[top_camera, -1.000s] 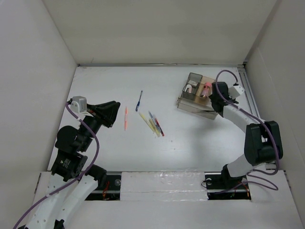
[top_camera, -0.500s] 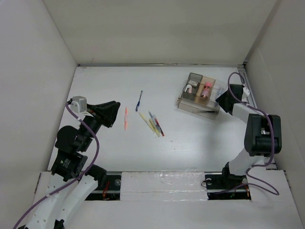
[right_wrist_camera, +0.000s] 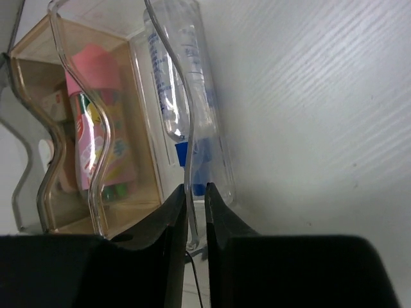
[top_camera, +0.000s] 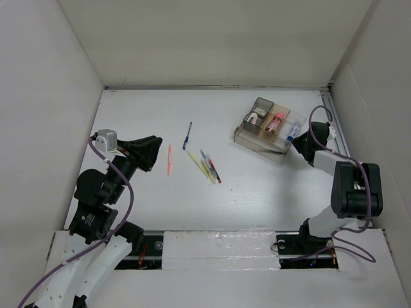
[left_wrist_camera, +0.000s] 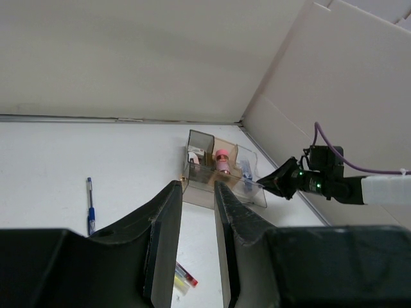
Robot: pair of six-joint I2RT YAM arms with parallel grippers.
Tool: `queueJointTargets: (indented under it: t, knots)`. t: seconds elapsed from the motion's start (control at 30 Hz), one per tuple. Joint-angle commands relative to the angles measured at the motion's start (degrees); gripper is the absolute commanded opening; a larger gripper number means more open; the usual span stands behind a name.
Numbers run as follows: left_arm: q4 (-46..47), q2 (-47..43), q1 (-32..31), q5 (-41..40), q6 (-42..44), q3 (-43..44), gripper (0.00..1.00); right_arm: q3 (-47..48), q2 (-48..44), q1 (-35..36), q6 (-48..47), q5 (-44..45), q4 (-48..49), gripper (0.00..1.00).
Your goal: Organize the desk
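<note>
The white desk [top_camera: 257,192] holds a clear compartmented tray [top_camera: 266,128] at the back right. My right gripper [top_camera: 297,144] is at the tray's right end, shut on its clear end wall [right_wrist_camera: 187,128]. Inside the tray sit a pink-capped bottle [right_wrist_camera: 96,128] and a clear tube with a blue cap [right_wrist_camera: 176,96]. An orange pen [top_camera: 169,158], a blue pen [top_camera: 187,135] and a cluster of markers [top_camera: 207,168] lie loose mid-desk. My left gripper [top_camera: 157,151] hovers left of the orange pen, slightly open and empty.
White wall panels close in the desk on three sides. A metal rail [top_camera: 334,122] runs along the right edge, close behind my right arm. In the left wrist view the tray [left_wrist_camera: 221,183] and blue pen [left_wrist_camera: 90,206] lie ahead of my fingers.
My right gripper has lowered at the tray's right end and closed on the wall. The tray has turned and shifted slightly left. The left arm has not moved.
</note>
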Motion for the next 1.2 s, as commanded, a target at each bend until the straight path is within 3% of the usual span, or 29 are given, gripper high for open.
queueJointTargets:
  t: [0.0,0.2,0.57,0.67,0.7,0.8,1.07,1.13,1.17]
  knots:
    - [2.32,-0.32,0.23,1.10,0.03,-0.13,0.23,-5.13,-1.77,-0.17,11.05,-5.90,5.60,0.00]
    - [2.14,-0.32,0.23,0.57,0.20,-0.21,0.23,-5.40,-0.89,-1.93,21.27,-5.02,10.27,0.00]
    - [2.14,0.39,0.23,0.74,0.21,-0.13,0.23,-4.26,-1.94,-2.63,26.56,2.00,8.18,0.02]
    - [2.14,0.30,0.23,0.83,0.12,-0.13,0.23,-4.87,-5.19,-2.02,25.94,5.07,5.19,0.15]
    - [2.23,0.21,0.23,0.92,0.12,-0.13,0.23,-5.31,-6.15,-2.02,25.86,5.70,5.17,0.37]
    - [2.41,0.04,0.23,1.27,0.03,-0.30,0.23,-6.89,-9.06,-2.54,25.33,5.35,6.05,0.73]
    - [2.32,0.04,0.23,1.19,0.03,-0.30,0.23,-6.11,-14.60,-2.55,18.05,2.46,8.33,0.77]
    - [2.41,0.04,0.23,1.10,0.03,-0.30,0.23,-4.79,-17.05,0.61,11.47,2.01,9.21,0.73]
    - [2.32,0.04,0.23,1.01,0.03,-0.22,0.23,-4.52,-17.85,2.10,8.92,0.88,11.13,0.66]
